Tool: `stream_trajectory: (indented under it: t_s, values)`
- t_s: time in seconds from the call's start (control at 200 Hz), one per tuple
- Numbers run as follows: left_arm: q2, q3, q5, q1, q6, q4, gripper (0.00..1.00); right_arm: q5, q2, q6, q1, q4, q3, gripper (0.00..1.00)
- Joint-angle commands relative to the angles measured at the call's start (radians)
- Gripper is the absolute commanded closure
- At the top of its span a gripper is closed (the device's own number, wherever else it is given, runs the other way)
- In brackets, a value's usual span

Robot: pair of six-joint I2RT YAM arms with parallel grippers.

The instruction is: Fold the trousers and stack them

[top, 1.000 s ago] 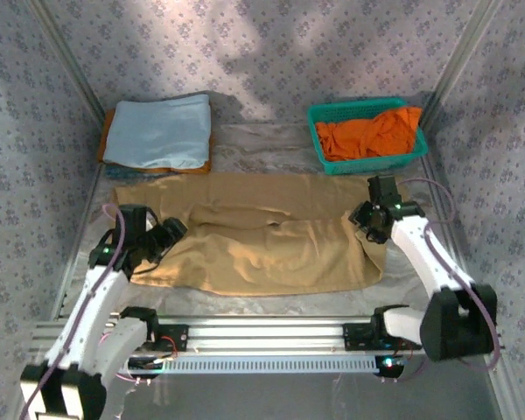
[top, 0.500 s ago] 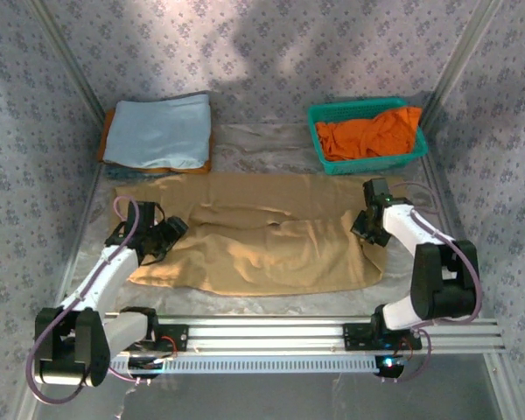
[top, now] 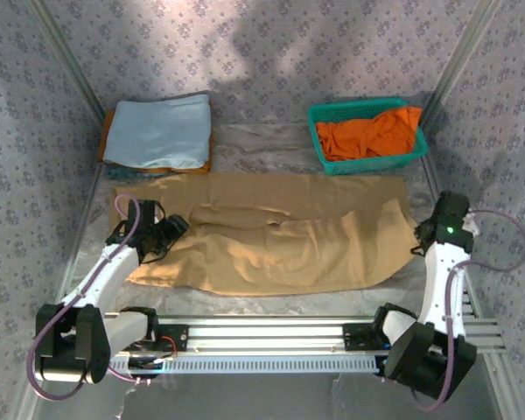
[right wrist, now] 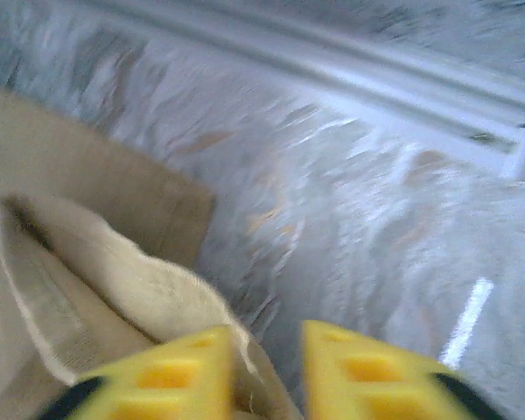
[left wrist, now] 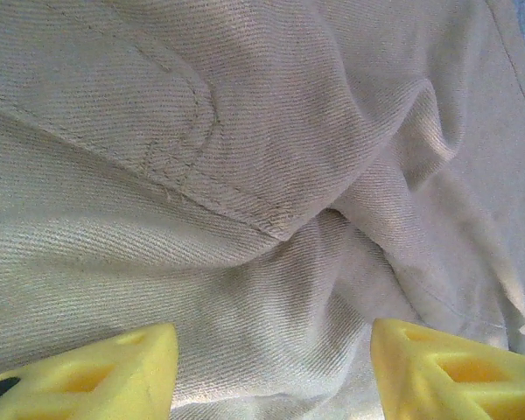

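Crinkled silver counter (top: 262,144) | trousers (top: 271,245) flat mid-counter, long axis 9 to 3 o'clock | left claw (left wrist: 271,337) apart, over cloth at 9 o'clock end | right claw (right wrist: 269,337) apart at 3 o'clock end, hem between fingers, apparently unclamped | each arm nearest its own end

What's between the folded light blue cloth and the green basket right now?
Nothing: in the top view the stretch between the light blue cloth and the basket is bare, crinkled silvery table surface; the trousers lie nearer the arms.
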Motion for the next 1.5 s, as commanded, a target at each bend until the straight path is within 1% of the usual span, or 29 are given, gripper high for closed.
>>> stream_trajectory:
  t_s: [0.0,0.05,0.11,0.17,0.23,0.315,0.38,0.455,0.515,0.6,0.68,0.834,0.969,1.069,1.149,1.264,1.359,1.369,1.494]
  values:
    - [-0.010,0.027,0.015,0.013,0.019,-0.001,0.39,0.045,-0.042,0.045,-0.047,-0.061,0.025,0.46]
    - [-0.017,0.026,0.014,0.014,0.020,-0.004,0.38,0.009,-0.049,0.043,-0.028,-0.044,0.036,0.48]
    - [-0.024,0.026,0.013,0.018,0.014,-0.007,0.38,-0.002,-0.054,0.062,0.033,-0.028,0.043,0.49]
    - [-0.027,0.027,0.014,0.017,0.009,-0.007,0.37,-0.024,-0.041,0.088,0.129,0.003,0.035,0.49]
    - [-0.027,0.030,0.016,0.016,0.007,-0.004,0.36,-0.035,-0.004,0.117,0.263,0.057,0.014,0.49]
    - [-0.026,0.035,0.029,0.017,0.004,-0.006,0.36,0.000,0.116,0.148,0.471,0.093,0.024,0.51]
    - [-0.031,0.037,0.033,0.017,0.011,-0.013,0.35,0.094,0.246,0.149,0.626,0.072,0.075,0.51]
    - [-0.038,0.036,0.022,0.017,0.021,-0.025,0.35,0.148,0.385,0.145,0.735,0.051,0.130,0.51]
    - [-0.035,0.034,0.019,0.017,0.023,-0.028,0.35,0.182,0.495,0.162,0.803,0.020,0.177,0.51]
    - [-0.026,0.035,0.015,0.017,0.027,-0.032,0.35,0.214,0.582,0.170,0.876,0.019,0.206,0.50]
    - [-0.021,0.037,0.011,0.017,0.029,-0.038,0.34,0.213,0.604,0.167,0.907,0.046,0.205,0.50]
    - [-0.023,0.024,-0.025,0.017,0.025,-0.034,0.33,0.188,0.612,0.153,0.907,0.060,0.193,0.51]
    - [-0.019,0.005,-0.032,0.017,0.012,-0.024,0.31,0.168,0.557,0.158,0.903,0.073,0.118,0.50]
    - [0.004,0.024,-0.045,0.017,0.037,-0.051,0.30,0.107,0.498,0.158,0.894,0.123,0.032,0.49]
    - [0.030,0.045,-0.055,0.017,0.055,-0.061,0.30,0.066,0.478,0.163,0.911,0.151,-0.015,0.49]
    - [0.071,0.053,-0.080,0.017,0.044,-0.041,0.29,0.021,0.506,0.194,0.946,0.168,-0.048,0.49]
    - [0.106,0.035,-0.088,0.017,0.011,-0.008,0.28,0.014,0.528,0.240,0.944,0.168,-0.097,0.49]
    - [0.108,0.032,-0.089,0.017,0.009,-0.005,0.28,0.011,0.528,0.245,0.943,0.189,-0.104,0.49]
    - [0.129,-0.003,-0.138,0.020,-0.012,0.002,0.26,-0.092,0.515,0.312,0.914,0.257,-0.226,0.49]
